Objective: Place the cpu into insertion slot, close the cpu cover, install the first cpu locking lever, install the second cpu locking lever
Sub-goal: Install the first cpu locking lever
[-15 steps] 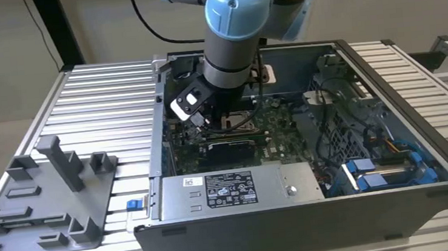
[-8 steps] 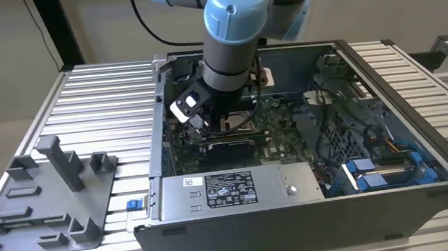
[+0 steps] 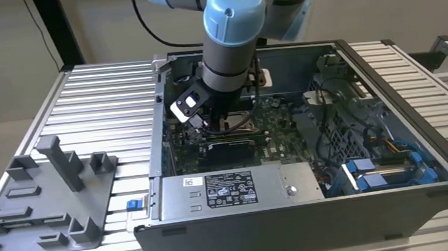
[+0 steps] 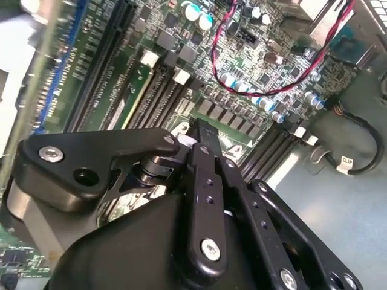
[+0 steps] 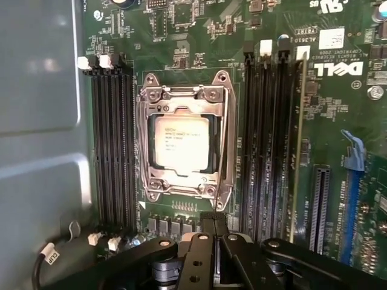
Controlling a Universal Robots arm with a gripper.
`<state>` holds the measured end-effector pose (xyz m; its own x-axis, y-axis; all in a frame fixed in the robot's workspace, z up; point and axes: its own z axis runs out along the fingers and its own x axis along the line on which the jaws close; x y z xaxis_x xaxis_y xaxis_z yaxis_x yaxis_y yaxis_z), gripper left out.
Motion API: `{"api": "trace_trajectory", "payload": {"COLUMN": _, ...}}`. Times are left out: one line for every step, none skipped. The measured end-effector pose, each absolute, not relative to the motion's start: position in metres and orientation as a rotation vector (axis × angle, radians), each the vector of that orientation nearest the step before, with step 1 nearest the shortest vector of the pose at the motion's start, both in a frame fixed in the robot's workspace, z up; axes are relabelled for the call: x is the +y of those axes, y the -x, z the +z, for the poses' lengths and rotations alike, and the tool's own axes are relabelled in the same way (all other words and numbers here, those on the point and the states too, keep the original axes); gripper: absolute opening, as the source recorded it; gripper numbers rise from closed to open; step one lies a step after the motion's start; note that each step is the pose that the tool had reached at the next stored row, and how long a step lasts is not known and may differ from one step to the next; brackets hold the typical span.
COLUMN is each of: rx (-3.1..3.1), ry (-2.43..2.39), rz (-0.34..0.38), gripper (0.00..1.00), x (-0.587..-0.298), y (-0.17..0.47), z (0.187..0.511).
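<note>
The cpu, silver top face up, lies flat in the insertion slot on the green board. The cpu cover, a silvery frame with a square window, lies down over it. Thin wire levers run along both sides of the frame, one and the other; I cannot tell whether they are latched. My gripper hangs just off one edge of the socket, fingers together and holding nothing. In the exterior view the gripper is inside the computer case, right beside the socket. The second wrist view has the gripper low over the board.
Black memory slots flank the socket, with one installed module. The grey case wall is close by. Red and black cables cross the board. A power supply sits in the case; a grey fixture stands at the exterior view's left.
</note>
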<state>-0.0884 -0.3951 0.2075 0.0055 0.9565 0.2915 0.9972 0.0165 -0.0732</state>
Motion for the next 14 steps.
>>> {"api": "trace_trajectory", "payload": {"rx": -2.036, "ry": 2.024, "rz": -0.226, "gripper": 0.0, "x": -0.394, "y": 0.0885, "z": 0.2066}}
{"api": "trace_trajectory", "payload": {"rx": -2.035, "ry": 2.024, "rz": -0.226, "gripper": 0.0, "x": -0.3932, "y": 0.0886, "z": 0.206}}
{"api": "trace_trajectory", "payload": {"rx": -2.035, "ry": 2.024, "rz": -0.226, "gripper": 0.0, "x": -0.3926, "y": 0.0887, "z": 0.2053}}
{"api": "trace_trajectory", "payload": {"rx": -2.035, "ry": 2.024, "rz": -0.226, "gripper": 0.0, "x": -0.3919, "y": 0.0887, "z": 0.2047}}
{"api": "trace_trajectory", "payload": {"rx": -2.035, "ry": 2.024, "rz": -0.226, "gripper": 0.0, "x": -0.3914, "y": 0.0887, "z": 0.2041}}
{"api": "trace_trajectory", "payload": {"rx": -2.035, "ry": 2.024, "rz": -0.226, "gripper": 0.0, "x": -0.3911, "y": 0.0888, "z": 0.2036}}
{"api": "trace_trajectory", "payload": {"rx": -2.035, "ry": 2.024, "rz": -0.227, "gripper": 0.0, "x": -0.3907, "y": 0.0887, "z": 0.203}}
{"api": "trace_trajectory", "payload": {"rx": -2.036, "ry": 2.024, "rz": -0.226, "gripper": 0.0, "x": -0.3907, "y": 0.0887, "z": 0.2026}}
{"api": "trace_trajectory", "payload": {"rx": -2.036, "ry": 2.025, "rz": -0.225, "gripper": 0.0, "x": -0.3906, "y": 0.0888, "z": 0.2023}}
{"api": "trace_trajectory", "payload": {"rx": -2.036, "ry": 2.025, "rz": -0.224, "gripper": 0.0, "x": -0.3906, "y": 0.0888, "z": 0.2019}}
{"api": "trace_trajectory", "payload": {"rx": -2.036, "ry": 2.025, "rz": -0.224, "gripper": 0.0, "x": -0.3903, "y": 0.089, "z": 0.2015}}
{"api": "trace_trajectory", "payload": {"rx": -2.036, "ry": 2.025, "rz": -0.224, "gripper": 0.0, "x": -0.3903, "y": 0.0891, "z": 0.2016}}
{"api": "trace_trajectory", "payload": {"rx": -2.036, "ry": 2.025, "rz": -0.224, "gripper": 0.0, "x": -0.3904, "y": 0.0894, "z": 0.2042}}
{"api": "trace_trajectory", "payload": {"rx": -2.036, "ry": 2.025, "rz": -0.225, "gripper": 0.0, "x": -0.3903, "y": 0.0896, "z": 0.2087}}
